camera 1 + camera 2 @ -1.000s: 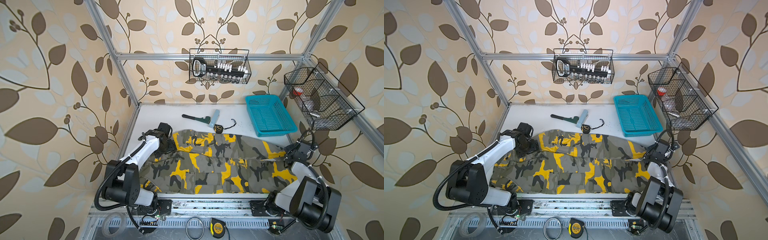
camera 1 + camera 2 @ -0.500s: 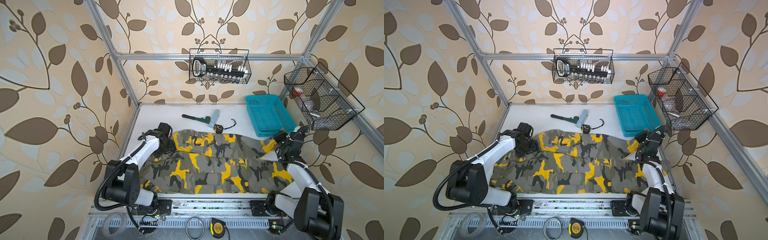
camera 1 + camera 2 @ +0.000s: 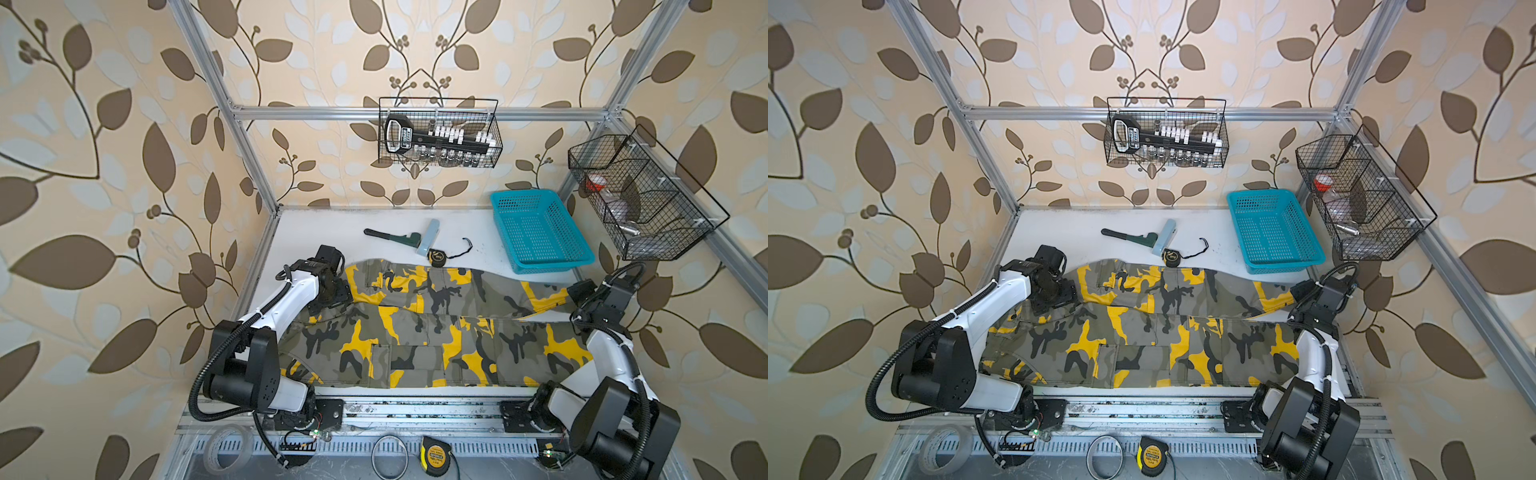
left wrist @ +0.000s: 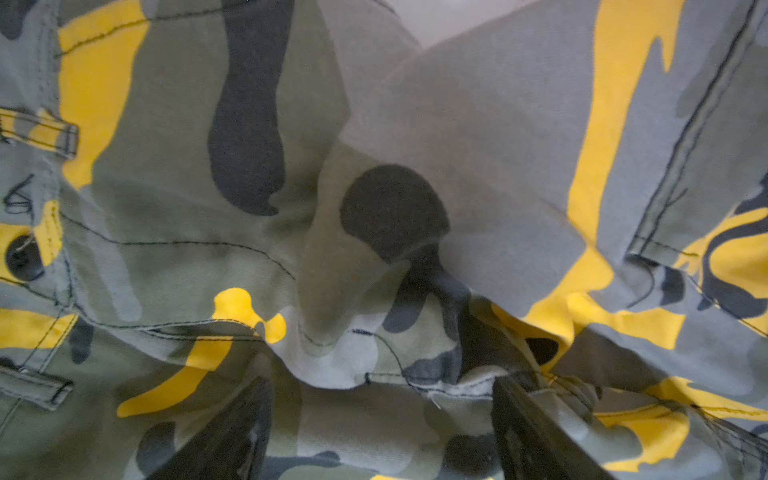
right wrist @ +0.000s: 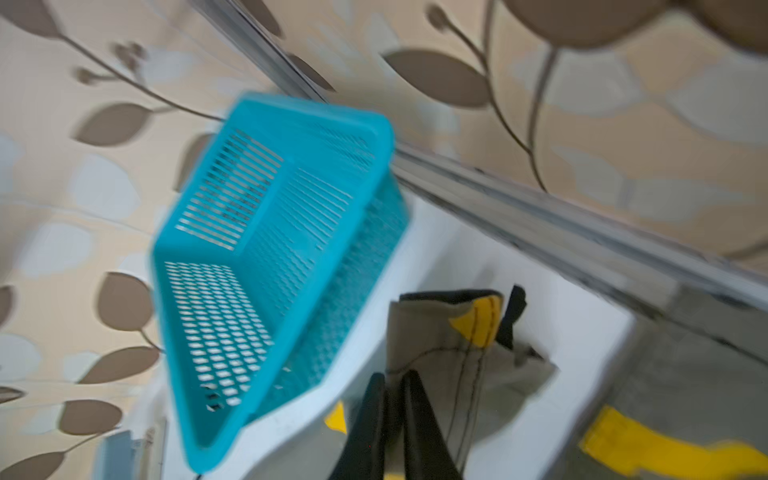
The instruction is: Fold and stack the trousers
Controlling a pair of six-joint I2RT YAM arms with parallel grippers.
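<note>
while the right hand (image 5: 394, 378) pinches one hem of the trousers (image 3: 415, 332), draw it toward the front, away from the spread left hand (image 4: 382, 384) at the waistband.

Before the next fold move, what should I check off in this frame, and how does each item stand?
1. Right gripper pinching the far leg's hem: ok, though the wrist view is blurred.
2. Left gripper gripping the waist: not ok; its fingers stand wide apart over the cloth.
3. Trousers spread lengthwise on the table: ok.
4. Tape measure clear of the trousers: not ok; it sits against their far edge.
5. Turquoise basket apart from the hem: ok.
</note>
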